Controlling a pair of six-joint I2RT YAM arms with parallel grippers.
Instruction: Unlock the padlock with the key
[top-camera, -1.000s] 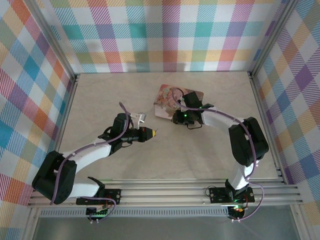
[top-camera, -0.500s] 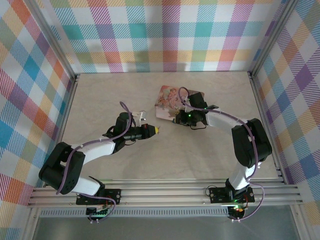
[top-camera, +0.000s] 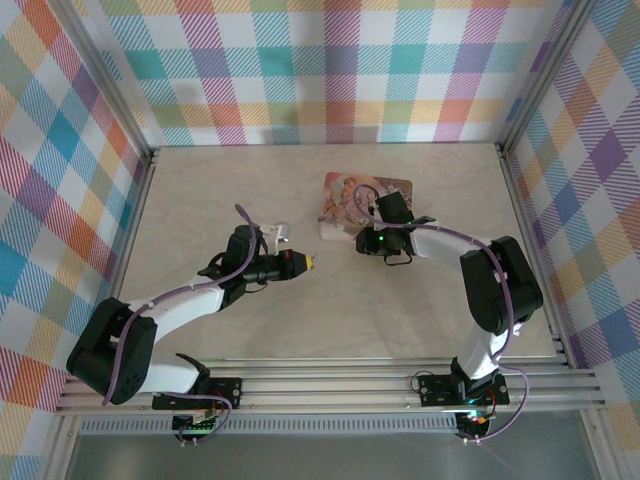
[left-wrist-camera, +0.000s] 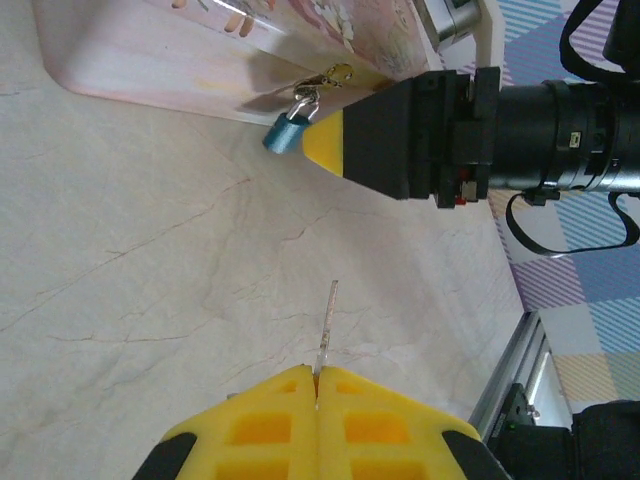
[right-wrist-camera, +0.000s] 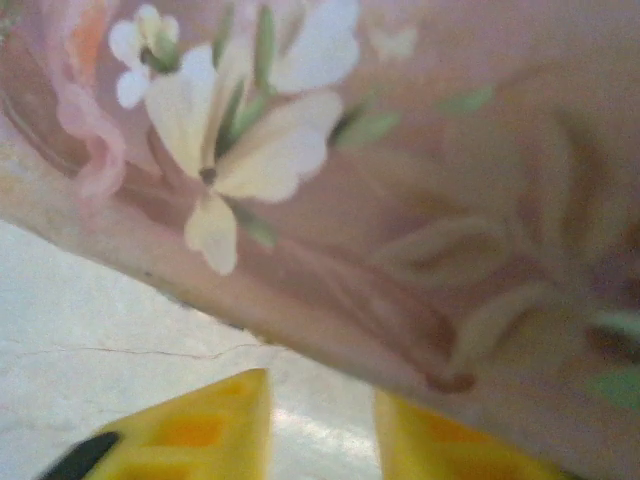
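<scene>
Pinching the key (left-wrist-camera: 327, 318) between pressed-together yellow fingers, the left gripper (top-camera: 310, 262) is held well above the table (top-camera: 200, 200), pointing right. Ahead of the key's tip and apart from it, the blue padlock (left-wrist-camera: 284, 132) hangs from the near edge of the pink box (top-camera: 350, 192). Just beside the padlock, the right gripper (right-wrist-camera: 320, 420) has its fingers spread against the box wall.

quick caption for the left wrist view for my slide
Left gripper pinches the key, tip short of the blue padlock hanging at the pink box.
</scene>
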